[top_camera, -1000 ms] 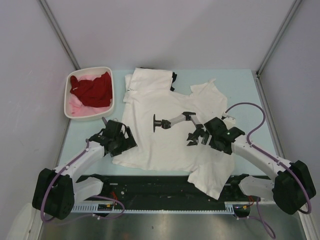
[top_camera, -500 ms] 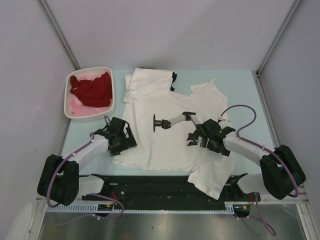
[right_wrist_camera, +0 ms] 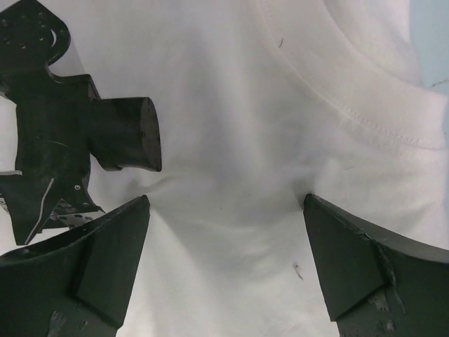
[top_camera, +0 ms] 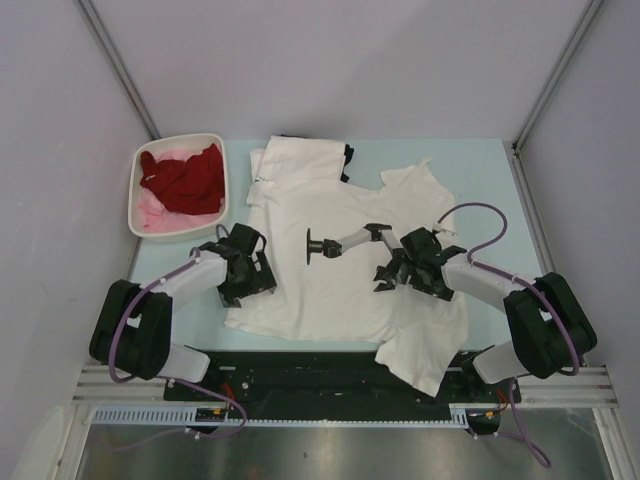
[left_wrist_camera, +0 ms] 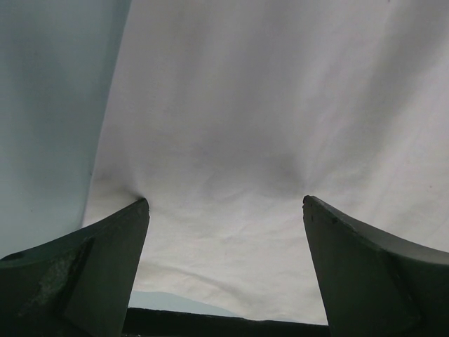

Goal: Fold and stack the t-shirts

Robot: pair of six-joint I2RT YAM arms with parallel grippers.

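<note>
A cream-white t-shirt [top_camera: 330, 290] lies spread across the middle of the table. My left gripper [top_camera: 252, 278] is open, with its fingertips pressed on the shirt's left edge; the left wrist view shows the cloth [left_wrist_camera: 245, 105] dimpled between the tips of the gripper [left_wrist_camera: 224, 203]. My right gripper [top_camera: 392, 272] is open and presses on the shirt near its collar [right_wrist_camera: 351, 91]; the cloth puckers between the gripper's tips [right_wrist_camera: 226, 200]. A folded cream-white shirt [top_camera: 295, 165] lies at the back on a black one [top_camera: 348, 155]. A dark red shirt [top_camera: 185, 178] and a pink one [top_camera: 150, 212] lie in the basin.
A white rectangular basin [top_camera: 222, 200] stands at the back left. A black and grey robot arm is printed on the spread shirt, just left of my right gripper, and shows in the right wrist view [right_wrist_camera: 70, 119]. Bare blue table [left_wrist_camera: 49, 105] lies left of the shirt.
Both arms have folded in and come down. The left gripper has shifted a little back and right onto the shirt's edge. The right gripper stays by the printed robot arm, now pressing the cloth.
</note>
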